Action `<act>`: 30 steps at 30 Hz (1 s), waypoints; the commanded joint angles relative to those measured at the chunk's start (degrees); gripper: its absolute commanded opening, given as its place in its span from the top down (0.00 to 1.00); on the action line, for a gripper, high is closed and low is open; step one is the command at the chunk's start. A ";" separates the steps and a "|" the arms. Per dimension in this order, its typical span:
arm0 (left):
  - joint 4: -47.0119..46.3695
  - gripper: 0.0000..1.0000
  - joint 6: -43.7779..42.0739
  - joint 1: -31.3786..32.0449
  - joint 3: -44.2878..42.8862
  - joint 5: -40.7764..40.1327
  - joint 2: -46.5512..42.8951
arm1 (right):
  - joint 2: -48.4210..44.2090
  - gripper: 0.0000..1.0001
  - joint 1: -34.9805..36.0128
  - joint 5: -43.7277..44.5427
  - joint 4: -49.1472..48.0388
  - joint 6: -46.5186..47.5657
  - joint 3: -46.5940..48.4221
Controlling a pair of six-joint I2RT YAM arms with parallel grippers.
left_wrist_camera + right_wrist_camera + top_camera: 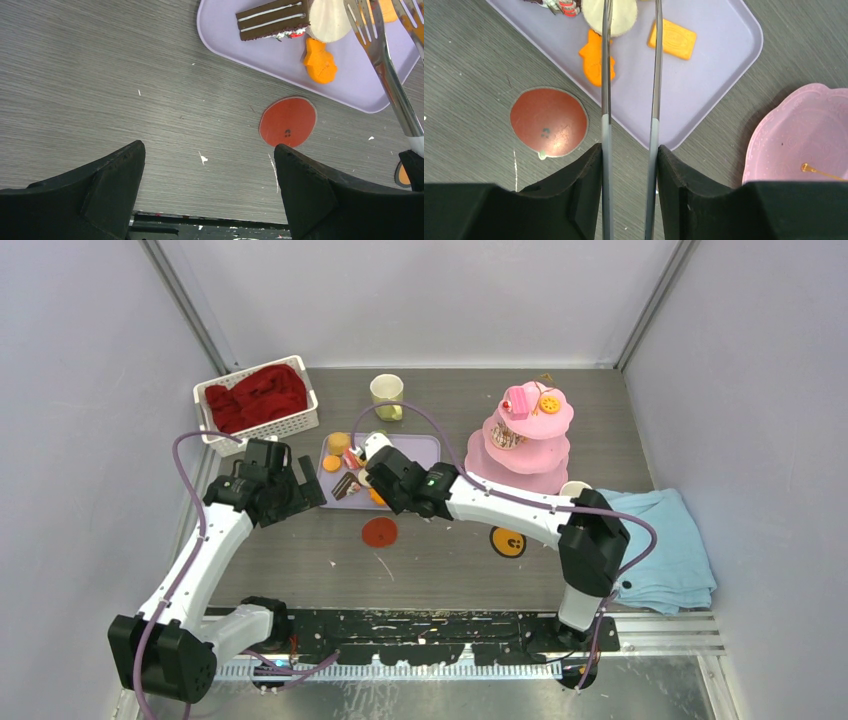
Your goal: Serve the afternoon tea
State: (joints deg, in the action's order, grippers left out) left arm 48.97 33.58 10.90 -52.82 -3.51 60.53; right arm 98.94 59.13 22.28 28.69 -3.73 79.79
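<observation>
1. Stand (540, 455): pink, three tiers, on the far right of the table (100, 75). The top tier carries a pink cake (517, 402) and a round cookie (549, 404). Something brownish sits on the middle tier, too small to name
2. Mug (387, 395): pale yellow-green, upright, at the far edge beyond the tray
3. Tray (719, 75): lavender, mid-table, left of the stand. It holds a chocolate cake slice (272, 20), a cream round (330, 20) touching the slice's end, a figure cookie (320, 61) in orange just beside the round, and a biscuit (672, 39) set apart. More orange sweets lie at its far-left end
4. Tongs (654, 75): metal, fork-tipped, reaching over the tray. One arm crosses the figure cookie and the cream round
5. Right gripper (629, 150): fingers press the two tong arms from outside and hold the tongs; the arms stand apart
6. Left gripper (209, 147): jaws wide, nothing between them, above bare table near the tray
7. Red disc (288, 121): flat on the table, just beside the tray's near edge
8. Orange disc (508, 542): flat on the table, right of the red disc
9. Basket (300, 425): white, far left, holding a red cloth (258, 395)
10. Towel (665, 550): light blue, at the right edge near the stand
</observation>
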 commanded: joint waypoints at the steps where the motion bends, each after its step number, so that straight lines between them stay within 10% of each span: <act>1: -0.44 0.00 -1.40 0.18 -1.95 -1.52 -0.39 | 1.33 0.54 0.57 2.92 -3.48 1.79 4.75; 11: -0.55 0.00 -1.66 0.18 -1.45 -1.37 -0.58 | 6.64 0.55 0.93 5.22 -3.40 2.64 8.09; 22: -0.69 0.01 -1.94 0.13 -1.17 -1.27 -0.85 | -0.93 0.99 1.18 4.74 -4.88 0.02 3.64; 30: -1.43 0.00 -1.73 0.16 -0.81 -0.48 -0.34 | -12.42 0.99 1.18 3.67 -5.60 -3.54 -3.39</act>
State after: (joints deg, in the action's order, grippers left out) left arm 48.97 32.49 10.90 -52.82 -4.01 60.51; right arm 94.48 59.94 25.36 27.27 -4.47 77.67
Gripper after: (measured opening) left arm 0.995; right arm 0.403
